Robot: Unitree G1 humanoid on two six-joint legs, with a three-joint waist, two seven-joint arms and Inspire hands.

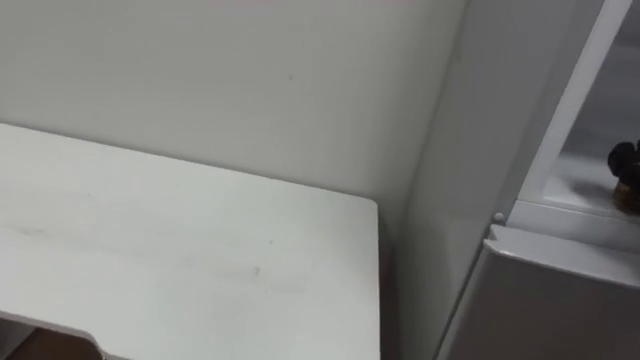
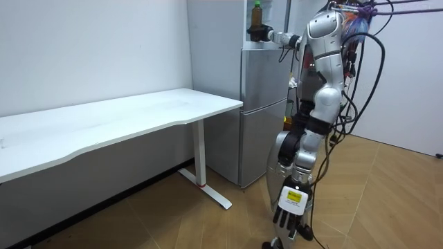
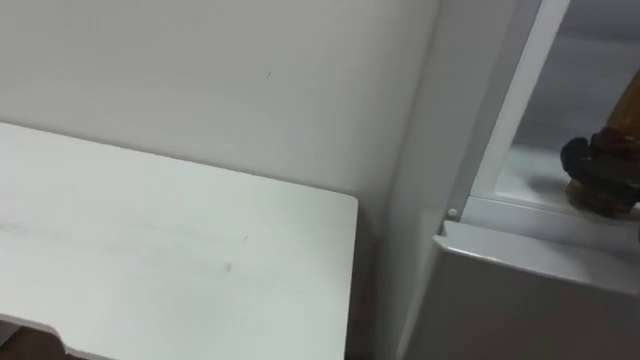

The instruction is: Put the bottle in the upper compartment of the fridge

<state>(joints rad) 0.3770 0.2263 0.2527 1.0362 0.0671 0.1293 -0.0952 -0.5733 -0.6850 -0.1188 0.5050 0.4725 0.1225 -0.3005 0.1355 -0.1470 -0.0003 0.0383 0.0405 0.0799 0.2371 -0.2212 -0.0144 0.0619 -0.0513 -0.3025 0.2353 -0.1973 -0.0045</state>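
With right hand (image 3: pixel 597 160) curled round tall amber green-capped bottle (image 2: pixel 257 15), push deeper past white upper shelf's (image 3: pixel 520 185) front edge in grey fridge (image 2: pixel 263 104), upright, before releasing; left hand (image 2: pixel 291 207) hanging, fingers relaxed.

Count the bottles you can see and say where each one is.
1. The bottle is upright in the upper compartment of the fridge, with the right hand curled round its lower part. The left hand hangs empty. More could be hidden inside.
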